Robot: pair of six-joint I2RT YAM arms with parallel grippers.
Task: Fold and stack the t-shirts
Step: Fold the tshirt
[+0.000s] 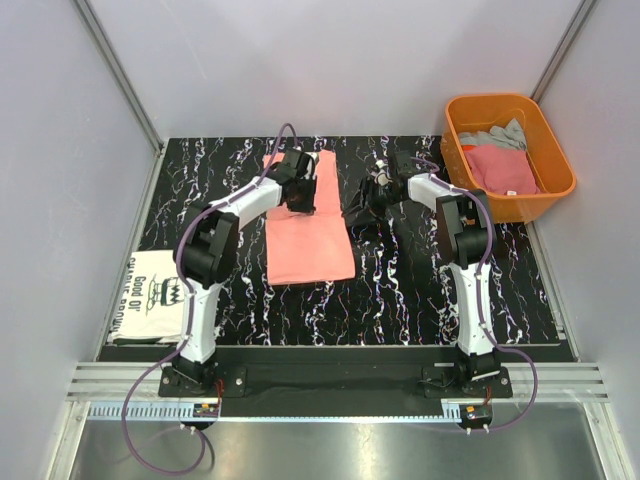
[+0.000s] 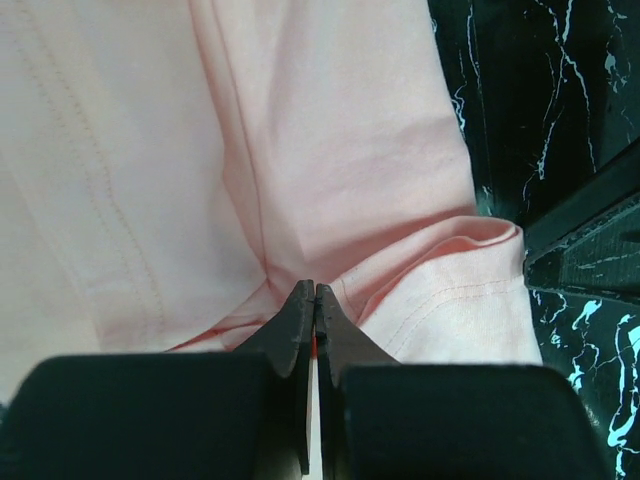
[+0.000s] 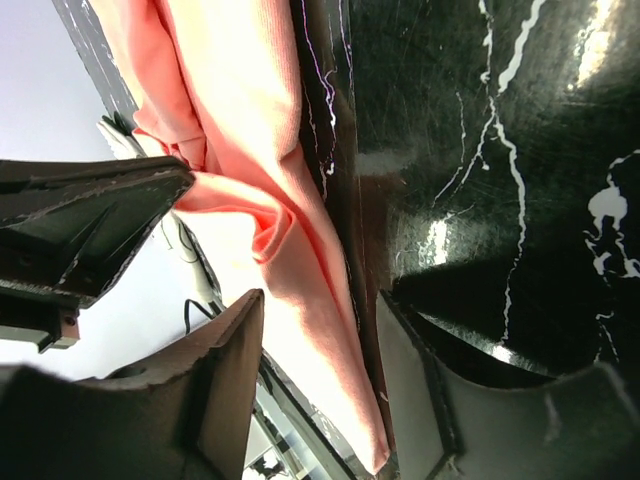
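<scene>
Count: four tees, one tub, two grippers.

- Salmon tee (image 1: 308, 235): lies spread as a long strip on the table (image 1: 400, 290), well left of the tub (image 1: 497, 100).
- White tee (image 1: 158, 285): black print on top. It lies farthest left of the tub, at the table's left edge, apart from the salmon tee.
- Grey tee (image 1: 495, 137): inside the tub, at its far side.
- Pink tee (image 1: 500, 168): inside the tub, on the near side, touching the grey tee.

Left gripper (image 1: 301, 200): sits over the far half of the salmon tee, left of the tub. In the left wrist view the left gripper (image 2: 315, 295) has its fingers pressed together, pinching a raised fold of the salmon tee (image 2: 330, 150). The cloth puckers toward the tips.

Right gripper (image 1: 362, 205): sits between the salmon tee's right edge and the tub, low over the table. In the right wrist view the right gripper (image 3: 320, 370) has its fingers (image 3: 205, 385) spread. The salmon tee (image 3: 250, 110) has a bunched edge running into the gap between them. Whether either finger touches the cloth cannot be told. It holds nothing.
</scene>
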